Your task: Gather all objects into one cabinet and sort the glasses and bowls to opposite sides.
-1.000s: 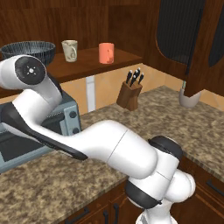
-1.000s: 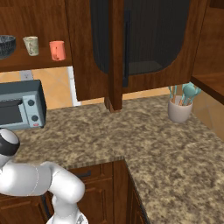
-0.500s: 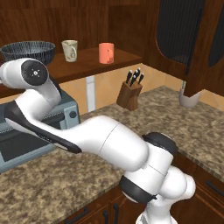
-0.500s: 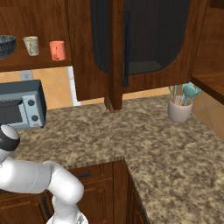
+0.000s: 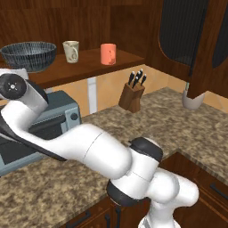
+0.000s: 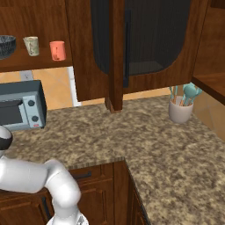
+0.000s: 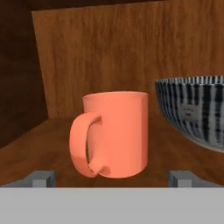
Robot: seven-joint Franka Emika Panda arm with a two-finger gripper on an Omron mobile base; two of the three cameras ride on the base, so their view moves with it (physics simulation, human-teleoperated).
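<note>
On the long reddish-brown wooden shelf (image 5: 89, 67) of the wall cabinet stand, from left to right in the left base view, a wide dark grey-blue ribbed bowl (image 5: 29, 55), a small beige patterned cup (image 5: 71, 50) and a salmon-orange cylindrical cup (image 5: 107, 54), each apart from its neighbour. The white arm (image 5: 89, 149) reaches far to the left, past the grey toaster oven (image 5: 42, 124) on the speckled brown stone counter (image 5: 178, 120).

In the hand view a second salmon-orange mug with a handle (image 7: 114, 133) stands upright on the shelf, close in front of the camera, its handle turned toward the near left. The ribbed bowl (image 7: 197, 109) sits just to its right, the two near each other but not touching. The gripper (image 7: 111, 179) is spread wide: its grey fingertips (image 7: 41, 178) stand at either side below the mug, grasping nothing.

A wooden knife block (image 5: 132, 94) stands on the counter under the shelf, and a pale utensil crock (image 6: 180, 110) farther right below the dark-panelled cabinet doors (image 6: 145, 39).
</note>
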